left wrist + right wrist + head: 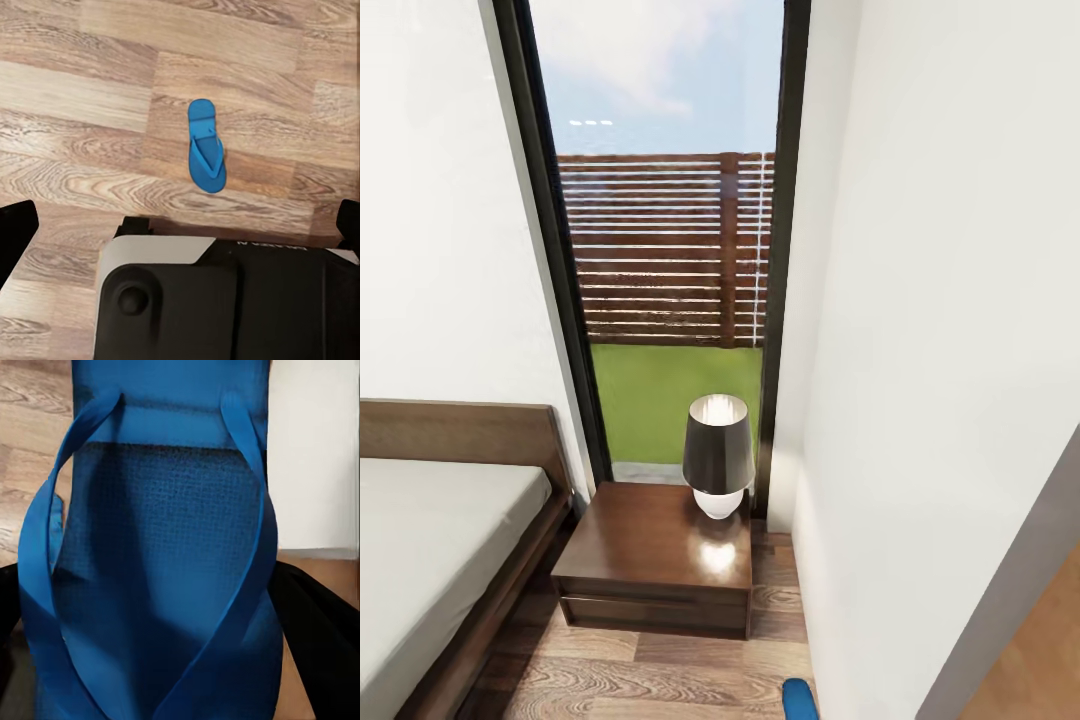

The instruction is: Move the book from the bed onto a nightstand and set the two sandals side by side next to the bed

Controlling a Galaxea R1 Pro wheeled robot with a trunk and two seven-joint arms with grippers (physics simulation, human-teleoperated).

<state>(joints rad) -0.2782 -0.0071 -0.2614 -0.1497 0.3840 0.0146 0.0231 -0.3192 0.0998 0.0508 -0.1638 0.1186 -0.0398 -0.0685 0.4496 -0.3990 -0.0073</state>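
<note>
One bright blue sandal (157,555) is held close before the right wrist camera, and my right gripper (157,607) is shut on it with a dark finger at each side. A blue tip of this sandal (800,700) shows at the bottom of the head view. The other sandal (205,146) lies flat on the wood floor, beyond my robot base (225,300). My left gripper (180,225) hangs above the floor, open and empty. The bed (430,540) is at the lower left. The dark brown nightstand (650,560) stands beside it. The book is out of view.
A dark-shaded lamp (716,455) on a white base stands on the nightstand's back right. Behind it is a tall black-framed window (670,250) with fence and grass. A white wall (940,400) closes the right side. Wood floor (660,680) lies in front of the nightstand.
</note>
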